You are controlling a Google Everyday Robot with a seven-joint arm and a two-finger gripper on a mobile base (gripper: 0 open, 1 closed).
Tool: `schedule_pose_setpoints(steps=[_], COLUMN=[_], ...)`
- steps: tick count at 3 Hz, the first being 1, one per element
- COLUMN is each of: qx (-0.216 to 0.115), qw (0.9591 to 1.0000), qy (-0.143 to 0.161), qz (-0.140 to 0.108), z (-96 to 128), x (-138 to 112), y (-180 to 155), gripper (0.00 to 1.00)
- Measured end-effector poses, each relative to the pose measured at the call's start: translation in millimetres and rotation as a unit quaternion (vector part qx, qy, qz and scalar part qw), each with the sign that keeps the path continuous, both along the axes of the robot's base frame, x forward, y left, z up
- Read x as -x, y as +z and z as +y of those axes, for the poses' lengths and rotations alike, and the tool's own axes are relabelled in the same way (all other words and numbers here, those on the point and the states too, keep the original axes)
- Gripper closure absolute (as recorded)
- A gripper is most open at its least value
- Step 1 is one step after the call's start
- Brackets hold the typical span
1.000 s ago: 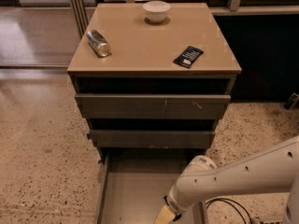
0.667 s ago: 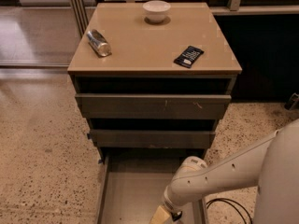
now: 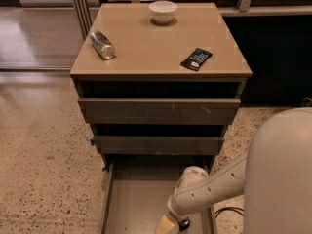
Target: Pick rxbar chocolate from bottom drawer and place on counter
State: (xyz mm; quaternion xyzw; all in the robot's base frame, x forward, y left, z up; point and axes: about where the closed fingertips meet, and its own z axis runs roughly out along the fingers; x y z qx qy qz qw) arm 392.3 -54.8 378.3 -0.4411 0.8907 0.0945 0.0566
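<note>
Speckled terrazzo floor (image 3: 44, 179) surrounds a grey-brown drawer cabinet (image 3: 158, 111); beyond a threshold strip (image 3: 34, 70), smoother flooring (image 3: 34, 38) at upper left reflects soft light. Dark panelling (image 3: 278, 57) fills the right. The end effector (image 3: 165, 225) sits at the bottom edge, before the cabinet.

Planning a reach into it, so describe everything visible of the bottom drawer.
The bottom drawer is the lowest of three and stands pulled far out. It looks like a grey-brown box with a plain flat grey bottom and thin side walls; its near end runs out of the picture. A black packet lies on the bottom, partly hidden by the gripper. The robot's arm reaches down over its right half, hiding part of it, with the gripper low at the picture's bottom edge; contact cannot be told.
</note>
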Motion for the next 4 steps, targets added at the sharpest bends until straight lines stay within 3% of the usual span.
schedule_pose_setpoints(steps=[1, 2, 3, 4], qx=[-0.004, -0.001, -0.01, -0.024], qw=[1.0, 0.9997, 0.9987, 0.997], qy=[-0.004, -0.024, -0.048, -0.068], qz=[0.004, 0.008, 0.01, 0.028], z=[1, 0, -3, -12], x=[-1, -18, -34, -4], y=[-9, -45, -106, -190], gripper=[0.0, 0.0, 0.0, 0.0])
